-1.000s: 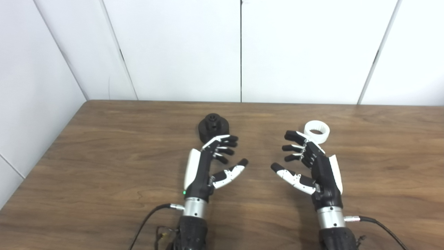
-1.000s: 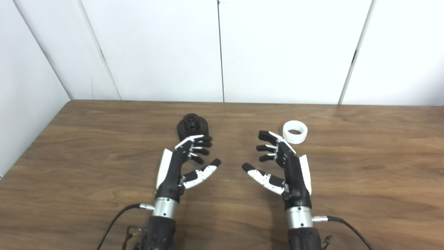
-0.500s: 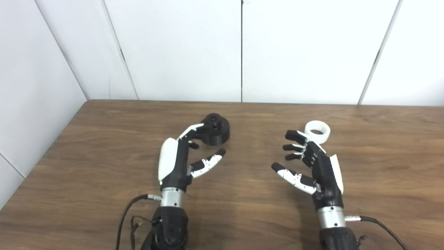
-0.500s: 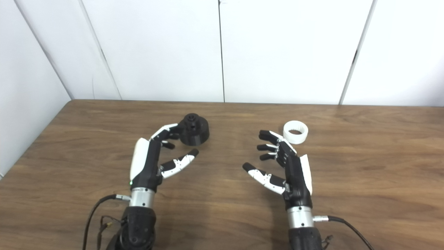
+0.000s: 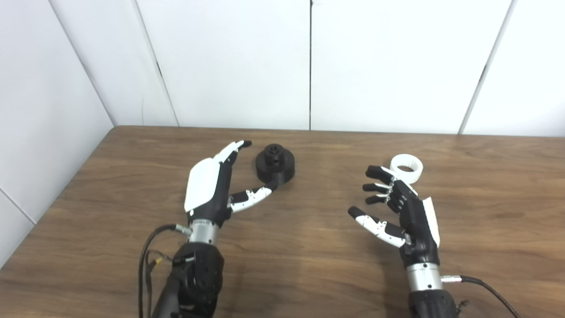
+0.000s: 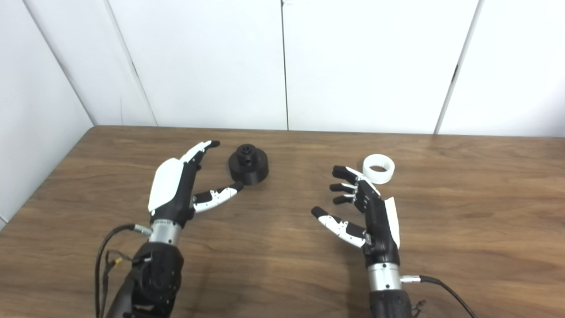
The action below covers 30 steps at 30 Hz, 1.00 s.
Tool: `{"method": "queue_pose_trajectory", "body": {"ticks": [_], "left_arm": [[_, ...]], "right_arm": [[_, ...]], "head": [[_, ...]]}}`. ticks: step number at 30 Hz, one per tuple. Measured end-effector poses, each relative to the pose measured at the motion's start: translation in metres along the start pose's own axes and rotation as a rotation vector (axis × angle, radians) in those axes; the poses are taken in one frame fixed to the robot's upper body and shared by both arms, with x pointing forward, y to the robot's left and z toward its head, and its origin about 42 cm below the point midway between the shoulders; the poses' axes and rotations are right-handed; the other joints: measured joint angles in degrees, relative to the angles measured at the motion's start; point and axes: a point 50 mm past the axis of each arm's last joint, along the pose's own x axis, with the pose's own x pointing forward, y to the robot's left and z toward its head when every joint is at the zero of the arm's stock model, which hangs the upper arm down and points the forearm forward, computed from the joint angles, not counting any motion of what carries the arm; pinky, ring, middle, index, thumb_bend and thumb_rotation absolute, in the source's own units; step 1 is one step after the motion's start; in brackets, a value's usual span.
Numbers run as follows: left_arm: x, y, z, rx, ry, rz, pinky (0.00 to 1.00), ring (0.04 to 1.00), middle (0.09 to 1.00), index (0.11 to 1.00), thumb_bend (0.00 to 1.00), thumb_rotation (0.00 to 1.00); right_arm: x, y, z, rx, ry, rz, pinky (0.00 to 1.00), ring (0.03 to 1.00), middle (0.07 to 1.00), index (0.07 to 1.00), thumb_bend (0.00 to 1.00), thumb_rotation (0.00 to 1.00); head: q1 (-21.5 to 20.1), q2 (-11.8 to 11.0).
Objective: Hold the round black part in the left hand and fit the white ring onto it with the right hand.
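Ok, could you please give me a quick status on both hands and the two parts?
Left hand open beside black part, not gripping. Right hand open, short of white ring. Both parts on table. Nothing in the way.

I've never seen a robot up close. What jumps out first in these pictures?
Two black-and-white robot hands reach over a brown wooden table, fingers spread and holding nothing. The left hand sits just left of a round black plastic part, its thumb tip at the part's near edge. The right hand waits just short of a small white plastic ring lying flat on the table.
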Motion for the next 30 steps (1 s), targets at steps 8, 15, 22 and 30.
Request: {"method": "queue_pose_trajectory", "body": {"ticks": [8, 15, 22, 30], "left_arm": [[0.021, -0.002, -0.003, 0.06, 0.007, -0.036, 0.78, 0.929, 0.962, 0.907, 0.91, 0.49], [0.04, -0.014, -0.018, 0.107, 0.04, -0.1, 0.81, 0.927, 0.954, 0.904, 0.95, 0.49], [0.05, -0.029, -0.024, 0.15, 0.046, -0.156, 0.91, 0.994, 0.984, 0.911, 0.98, 0.55], [0.066, -0.029, -0.028, 0.236, 0.031, -0.157, 0.94, 1.0, 0.999, 0.907, 0.99, 0.59]], "right_arm": [[0.0, 0.001, 0.0, 0.0, 0.001, 0.022, 0.54, 0.676, 0.775, 0.755, 0.7, 0.14], [0.0, 0.0, 0.0, -0.002, 0.002, 0.025, 0.53, 0.672, 0.778, 0.756, 0.69, 0.13], [0.0, 0.0, 0.0, -0.002, 0.004, 0.027, 0.52, 0.664, 0.783, 0.754, 0.68, 0.12], [0.0, 0.0, 0.0, -0.004, 0.006, 0.028, 0.5, 0.661, 0.787, 0.758, 0.68, 0.12]], "head": [[0.0, -0.09], [-0.62, -0.09], [-0.88, 0.09], [-1.41, 0.09]]}}
